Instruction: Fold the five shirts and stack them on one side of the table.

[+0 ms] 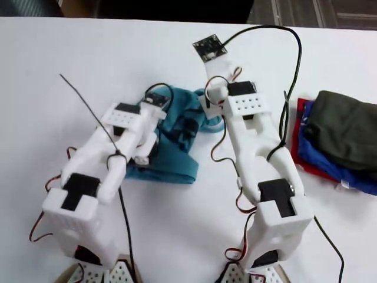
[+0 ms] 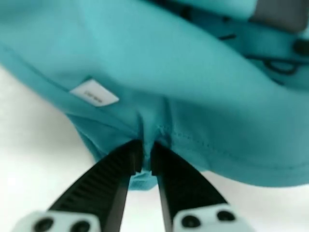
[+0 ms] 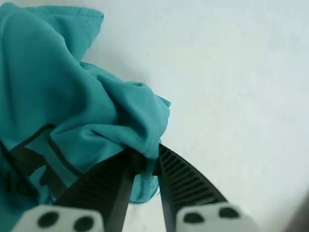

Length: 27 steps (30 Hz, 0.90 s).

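A teal shirt (image 1: 177,147) lies crumpled on the white table between the two arms. My left gripper (image 2: 146,162) is shut on a pinched fold of the teal shirt (image 2: 193,82) at its hem, near a small white label (image 2: 94,93). My right gripper (image 3: 145,166) is shut on a bunched edge of the same teal shirt (image 3: 63,96), which carries a dark printed mark. From above, the left arm (image 1: 118,141) covers the shirt's left part and the right arm (image 1: 247,118) stands at its right edge.
A stack of folded shirts (image 1: 339,132), dark olive on blue on red, sits at the right side of the table. Black and red cables (image 1: 291,71) loop around the right arm. Bare white table (image 1: 88,53) lies at the far left.
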{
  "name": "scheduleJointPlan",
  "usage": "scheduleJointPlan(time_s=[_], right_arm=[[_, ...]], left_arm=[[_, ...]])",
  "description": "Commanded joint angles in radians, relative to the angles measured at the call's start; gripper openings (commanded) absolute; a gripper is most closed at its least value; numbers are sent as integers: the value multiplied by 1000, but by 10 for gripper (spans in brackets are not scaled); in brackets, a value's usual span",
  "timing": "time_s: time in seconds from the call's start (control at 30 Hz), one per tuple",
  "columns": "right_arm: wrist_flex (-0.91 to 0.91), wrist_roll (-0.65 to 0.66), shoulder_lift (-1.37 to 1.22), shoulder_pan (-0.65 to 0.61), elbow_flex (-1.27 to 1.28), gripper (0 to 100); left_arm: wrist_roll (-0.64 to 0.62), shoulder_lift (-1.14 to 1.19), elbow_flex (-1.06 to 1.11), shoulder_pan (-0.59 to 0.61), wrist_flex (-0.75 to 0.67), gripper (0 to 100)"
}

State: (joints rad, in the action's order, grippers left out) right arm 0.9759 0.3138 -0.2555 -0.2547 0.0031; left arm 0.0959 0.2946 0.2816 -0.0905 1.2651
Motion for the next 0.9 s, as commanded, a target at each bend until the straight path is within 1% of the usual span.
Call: scheduleJointPlan(time_s=[0.0, 0.07, 0.13, 0.27, 0.4, 0.87], right_arm=[[-16, 2, 12, -2, -52, 21], [-16, 2, 12, -4, -52, 21], [-16, 2, 12, -4, -52, 21], [-16, 3, 12, -4, -52, 21], [-16, 3, 12, -4, -52, 21], [-16, 3, 12, -8, -52, 21]], left_arm=[[12, -5, -102, 11, 81, 27], [64, -5, -137, 12, 110, 34], [95, -5, -159, 21, 130, 72], [100, 3, -171, 63, 120, 149], [103, 5, -163, 83, 103, 146], [100, 8, -162, 75, 83, 146]])
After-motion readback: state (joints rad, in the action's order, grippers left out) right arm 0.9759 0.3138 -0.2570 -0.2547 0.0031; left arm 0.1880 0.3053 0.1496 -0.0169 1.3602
